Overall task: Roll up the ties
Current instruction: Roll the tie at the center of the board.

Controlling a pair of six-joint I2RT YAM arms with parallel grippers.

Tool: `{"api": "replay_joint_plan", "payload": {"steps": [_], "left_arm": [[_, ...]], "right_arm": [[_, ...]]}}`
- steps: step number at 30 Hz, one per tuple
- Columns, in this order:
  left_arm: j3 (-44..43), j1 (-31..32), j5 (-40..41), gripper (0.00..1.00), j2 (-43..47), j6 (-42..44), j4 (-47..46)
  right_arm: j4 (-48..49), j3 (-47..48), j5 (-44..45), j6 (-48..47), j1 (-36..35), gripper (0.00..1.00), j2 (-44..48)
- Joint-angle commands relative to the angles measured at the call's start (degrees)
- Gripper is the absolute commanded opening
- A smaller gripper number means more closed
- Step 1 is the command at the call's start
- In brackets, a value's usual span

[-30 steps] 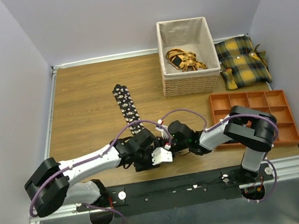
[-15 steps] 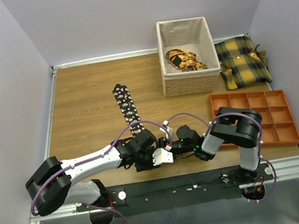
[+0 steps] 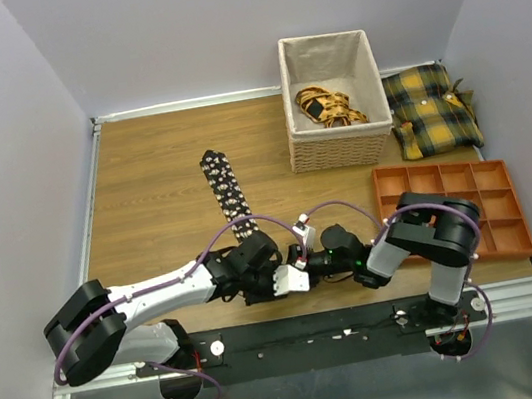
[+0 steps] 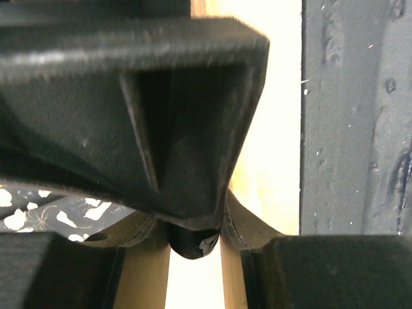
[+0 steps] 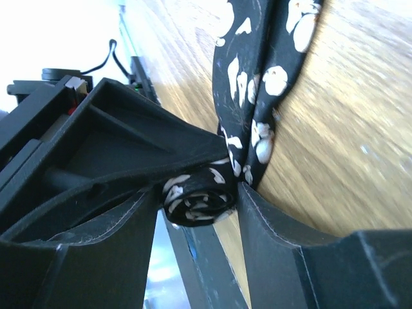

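A black tie (image 3: 226, 191) dotted with white flowers lies as a strip on the wooden table, running down toward both grippers. In the right wrist view its near end is wound into a small coil (image 5: 196, 198), and the loose strip (image 5: 257, 96) runs away over the wood. My right gripper (image 5: 198, 222) is part open around that coil; in the top view it (image 3: 299, 266) meets the left gripper (image 3: 276, 275) at the near table edge. In the left wrist view my left gripper (image 4: 193, 264) is shut on the dark coil end (image 4: 192, 243), under the other gripper's black finger.
A wicker basket (image 3: 340, 152) holding yellow-and-black straps (image 3: 327, 107) stands at the back right. Plaid cushions (image 3: 431, 108) lie right of it. An orange compartment tray (image 3: 443, 167) sits near right. The black base rail (image 3: 347, 328) runs along the near edge.
The right arm's elbow has folded in and its wrist has turned and shifted a little right. The left arm and the tie strip have barely moved.
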State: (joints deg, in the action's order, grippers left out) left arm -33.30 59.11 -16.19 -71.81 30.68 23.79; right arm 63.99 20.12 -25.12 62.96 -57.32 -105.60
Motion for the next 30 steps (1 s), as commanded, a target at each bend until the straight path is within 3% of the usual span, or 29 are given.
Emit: {"api": "replay_joint_plan", "payload": {"steps": [1,7,14,17,19,21,25,27,30], "left_arm": [[0.9,0.0,-1.8,0.01,-1.0,2.3,-1.2],[0.3,-0.4,-2.4,0.01,-1.6,2.8,0.0],[-0.2,-1.5,-2.6,0.01,-1.6,3.4,1.4],[-1.9,-2.9,-5.0,0.01,-2.5,4.0,2.3],[-3.6,-3.7,-8.1,0.01,-4.0,5.6,4.8],[-5.1,-5.6,-9.6,0.01,-5.8,6.4,6.8],[-10.2,-10.4,-13.9,0.01,-9.7,8.6,14.7],[-12.0,-11.6,-15.8,0.02,-12.5,9.9,17.6],[-13.7,-13.2,-18.9,0.02,-14.0,12.2,20.0]], "right_arm": [[-11.4,-3.1,0.4,-5.7,-1.0,0.6,6.2],[-15.9,-0.9,0.8,-8.4,-1.0,0.61,8.0],[-6.5,-8.3,3.4,-8.9,-1.0,0.61,10.8],[-11.7,-8.9,7.2,-16.4,-1.5,0.61,18.1],[-20.9,-7.2,13.9,-27.2,-2.7,0.61,25.3],[-22.5,-7.6,18.2,-38.5,-5.3,0.61,28.9],[-13.4,-12.5,26.3,-54.6,-9.9,0.61,32.8],[-11.1,-13.1,27.5,-64.5,-13.0,0.62,30.4],[-5.2,-12.5,32.4,-72.1,-17.6,0.62,23.3]]}}
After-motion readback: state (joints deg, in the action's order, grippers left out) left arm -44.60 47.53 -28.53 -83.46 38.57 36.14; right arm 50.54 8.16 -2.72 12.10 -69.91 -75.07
